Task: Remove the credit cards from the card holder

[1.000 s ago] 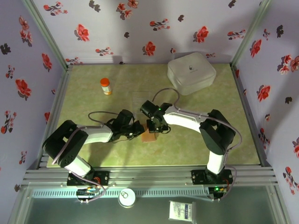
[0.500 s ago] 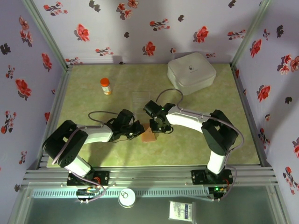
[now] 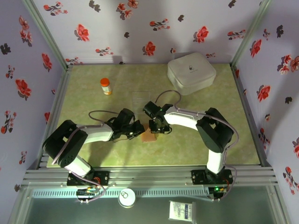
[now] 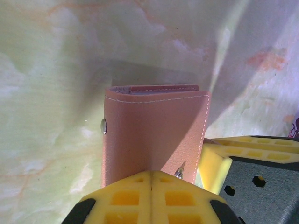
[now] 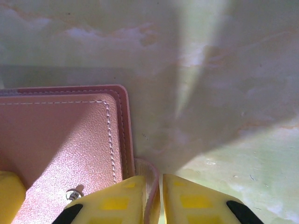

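The brown card holder (image 3: 149,136) lies closed on the green table between my two grippers. In the left wrist view the card holder (image 4: 154,133) sits just beyond my left gripper (image 4: 152,175), whose yellow pads meet with nothing between them, over its near edge. My left gripper (image 3: 138,131) comes at it from the left. My right gripper (image 3: 158,129) stands at its right side. In the right wrist view my right gripper (image 5: 153,184) has its open jaws around a thin brown strap (image 5: 150,173) off the corner of the card holder (image 5: 60,135). The credit cards are hidden.
A big white rounded box (image 3: 191,72) stands at the back right. A small bottle with an orange cap (image 3: 106,86) stands at the back left. Flowered walls close in the table on three sides.
My right gripper has shifted slightly towards the card holder and its jaws have stayed as far open as before. The left arm has stayed put.
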Action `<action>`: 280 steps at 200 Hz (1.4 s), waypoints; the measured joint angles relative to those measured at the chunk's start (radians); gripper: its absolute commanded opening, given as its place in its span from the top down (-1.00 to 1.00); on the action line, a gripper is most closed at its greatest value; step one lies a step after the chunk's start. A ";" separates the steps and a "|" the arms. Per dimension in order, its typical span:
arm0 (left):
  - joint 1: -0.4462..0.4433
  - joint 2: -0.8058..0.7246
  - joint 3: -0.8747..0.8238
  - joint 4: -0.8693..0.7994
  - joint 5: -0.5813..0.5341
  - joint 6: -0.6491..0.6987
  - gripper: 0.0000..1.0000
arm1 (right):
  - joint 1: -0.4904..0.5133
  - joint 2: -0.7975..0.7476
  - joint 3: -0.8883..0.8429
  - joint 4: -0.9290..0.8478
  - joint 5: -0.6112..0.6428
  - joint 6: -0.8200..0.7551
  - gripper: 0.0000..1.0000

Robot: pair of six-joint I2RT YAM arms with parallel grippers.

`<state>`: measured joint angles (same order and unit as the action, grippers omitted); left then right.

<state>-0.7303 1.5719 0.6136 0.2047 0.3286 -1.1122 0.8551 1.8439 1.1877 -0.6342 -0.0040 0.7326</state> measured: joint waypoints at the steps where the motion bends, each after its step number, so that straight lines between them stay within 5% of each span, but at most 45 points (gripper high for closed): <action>1: 0.000 0.000 0.000 0.000 0.000 0.000 1.00 | 0.000 0.000 0.000 0.000 0.000 0.000 0.66; 111: 0.000 -0.015 0.018 -0.047 -0.005 0.010 0.90 | -0.006 0.000 -0.010 0.016 -0.008 -0.005 0.83; 280: 0.112 -0.424 0.076 -0.460 -0.127 0.208 0.74 | -0.010 -0.129 0.058 -0.136 0.003 -0.046 0.83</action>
<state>-0.6186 1.1481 0.6891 -0.2550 0.2012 -0.9039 0.8452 1.7145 1.2461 -0.7704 -0.0006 0.6868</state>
